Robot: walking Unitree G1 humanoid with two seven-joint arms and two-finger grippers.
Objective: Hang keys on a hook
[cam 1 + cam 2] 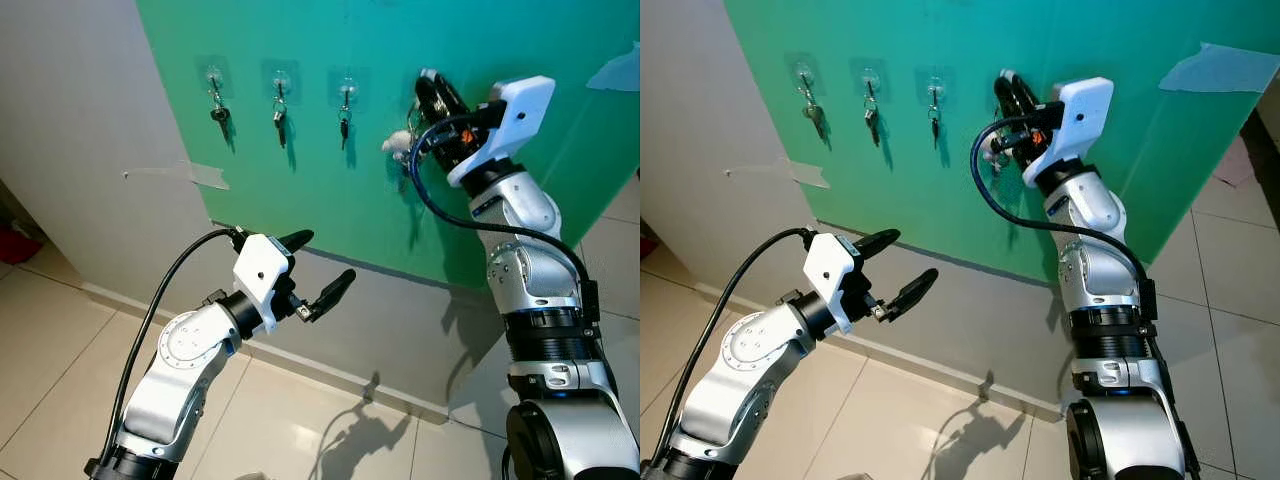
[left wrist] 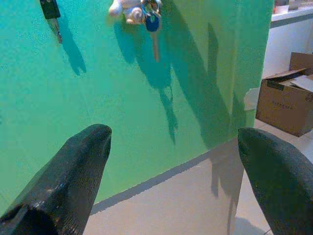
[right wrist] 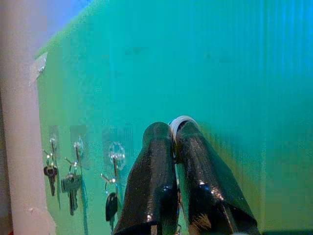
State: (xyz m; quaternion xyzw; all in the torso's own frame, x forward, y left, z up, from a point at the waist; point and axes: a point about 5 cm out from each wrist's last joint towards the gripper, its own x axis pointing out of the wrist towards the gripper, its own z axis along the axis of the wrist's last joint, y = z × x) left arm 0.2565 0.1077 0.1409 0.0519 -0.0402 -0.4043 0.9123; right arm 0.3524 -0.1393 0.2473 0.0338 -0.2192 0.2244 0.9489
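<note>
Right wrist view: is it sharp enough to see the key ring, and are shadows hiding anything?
Right wrist view: soft, the right end effector pinches a pale key ring. Left wrist view: long shadows under the hanging key bunch, key readable. Left eye view: sharp.

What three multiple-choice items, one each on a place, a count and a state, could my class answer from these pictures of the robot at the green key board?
1. Where is the right gripper?
A. Raised against the green board, right of the row of hooks
B. Down at the floor tiles
C. Resting on a cardboard box

2. How many hooks already carry a key, left of that gripper?
A. One
B. Three
C. Five

3. How does the left gripper stand?
A. Shut on a key
B. Open, holding nothing
C. Shut on a cable

Answers:
1 A: it is up at the board, with the key bunch and its white charm hanging just below it.
2 B: the left hook key, middle hook key and right hook key hang in a row.
3 B: its fingers stand wide apart with only board and wall between them.
</note>
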